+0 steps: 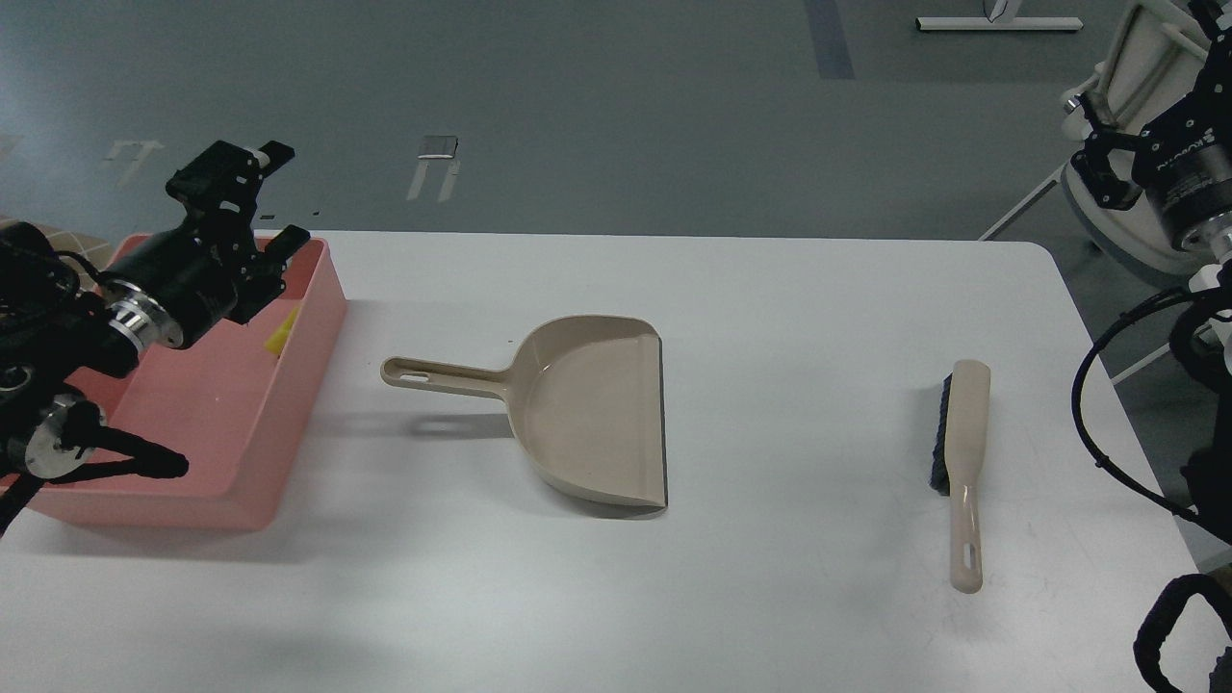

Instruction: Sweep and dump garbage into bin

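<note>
The pink bin (289, 423) stands at the table's left edge. A bit of the yellow sponge (281, 337) shows inside it by the right wall. The white slice is not in view; my left arm hides much of the bin's inside. My left gripper (279, 192) hangs above the bin's far right corner, open and empty. The beige dustpan (597, 404) lies empty at mid-table with its handle pointing left toward the bin. The beige brush (965, 462) lies on the table at the right. My right gripper (1092, 144) is raised beyond the table's far right corner, fingers apart and empty.
The white table (770, 597) ends just right of the brush. A white chair or stand (1136, 67) is behind my right gripper, off the table. Black cables (1097, 404) hang along the right edge.
</note>
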You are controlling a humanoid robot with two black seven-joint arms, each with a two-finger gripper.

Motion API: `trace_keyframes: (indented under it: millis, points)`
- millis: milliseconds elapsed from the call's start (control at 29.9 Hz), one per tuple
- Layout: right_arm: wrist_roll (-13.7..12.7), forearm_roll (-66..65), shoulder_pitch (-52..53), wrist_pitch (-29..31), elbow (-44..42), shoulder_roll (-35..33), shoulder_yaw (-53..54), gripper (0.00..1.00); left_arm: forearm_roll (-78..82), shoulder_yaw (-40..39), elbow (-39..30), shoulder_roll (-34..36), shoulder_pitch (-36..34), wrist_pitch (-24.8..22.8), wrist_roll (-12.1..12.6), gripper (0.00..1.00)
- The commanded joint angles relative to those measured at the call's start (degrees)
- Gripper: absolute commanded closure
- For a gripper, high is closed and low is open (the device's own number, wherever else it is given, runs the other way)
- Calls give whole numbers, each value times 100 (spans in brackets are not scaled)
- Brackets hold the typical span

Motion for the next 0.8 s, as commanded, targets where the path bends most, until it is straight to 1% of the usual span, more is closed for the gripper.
trace_keyframes:
  millis: [0,100,167,200,267,301,334,367,401,434,468,568,768]
  points:
    - [0,13,421,-94,-382,131,-37,0,-4,17,825,-524,-513,-9,24,2]
    - [0,4,703,-148,-725,149,-133,0,-4,8,1363,-842,-936,-27,24,2]
    - [0,13,1158,-148,-1181,123,-213,0,-4,8,2037,-1087,-1461,-44,15,2]
    - [0,13,1161,-148,-1183,123,-213,0,-4,8,2041,-1088,-1464,-45,15,2]
    - [43,13,1572,-165,-1638,175,-239,0,-4,17,2645,-1438,-2042,-53,6,2]
    - [104,13,1661,-165,-1745,193,-265,0,-13,-9,2804,-1536,-2175,-62,-2,2]
    - [288,13,1749,-165,-1850,237,-353,0,-30,-27,3014,-1685,-2350,-71,-11,2]
    - [551,13,1793,-174,-1886,281,-536,0,-117,-35,3156,-1799,-2491,-88,-37,3]
    - [553,13,1793,-174,-1886,281,-538,0,-118,-36,3157,-1800,-2493,-89,-38,3]
    - [762,13,1811,-192,-1921,290,-738,0,-310,-36,3236,-1922,-2580,-141,-55,3]
    - [877,13,1811,-227,-1930,307,-871,0,-599,-36,3289,-2071,-2659,-237,-64,3]
    - [905,22,1811,-489,-2070,430,-978,0,-1443,8,3438,-2467,-2747,-474,-73,3]
    - [905,223,1785,-561,-2229,650,-969,0,-1718,-36,3720,-2916,-2950,-493,-37,3]
